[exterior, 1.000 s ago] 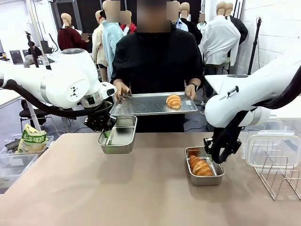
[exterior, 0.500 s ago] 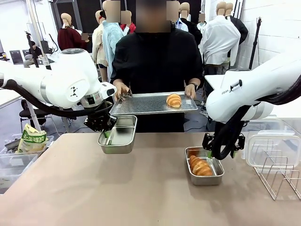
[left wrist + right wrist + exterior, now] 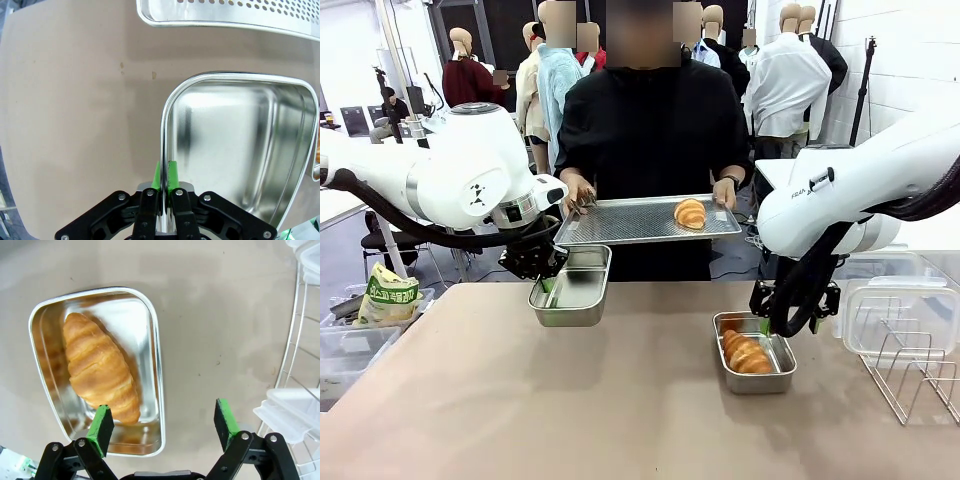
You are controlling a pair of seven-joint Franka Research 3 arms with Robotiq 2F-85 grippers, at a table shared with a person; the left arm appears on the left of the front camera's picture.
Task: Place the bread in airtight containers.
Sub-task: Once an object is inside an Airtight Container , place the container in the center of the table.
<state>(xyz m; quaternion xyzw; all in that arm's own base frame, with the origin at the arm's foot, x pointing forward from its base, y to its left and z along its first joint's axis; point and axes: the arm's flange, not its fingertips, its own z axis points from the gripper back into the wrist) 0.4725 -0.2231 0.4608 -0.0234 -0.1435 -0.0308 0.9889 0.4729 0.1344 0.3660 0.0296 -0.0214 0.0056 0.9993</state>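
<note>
An empty steel pan hangs by its rim near the table's far edge, just below the person's tray. My left gripper is shut on that rim, and the left wrist view shows its green pads pinching the pan's thin edge. A second pan rests on the table at the right with a croissant lying in it. My right gripper hovers open over that pan's far end. In the right wrist view its fingertips straddle the pan's rim beside the croissant, touching nothing.
The person holds a perforated metal tray at the far edge, with another croissant on it. A wire rack and clear plastic lids stand at the right. A snack bag lies off the left side.
My right gripper has opened wide and risen slightly off the right pan's far end. The left gripper, its pan and the person's tray have stayed put.
</note>
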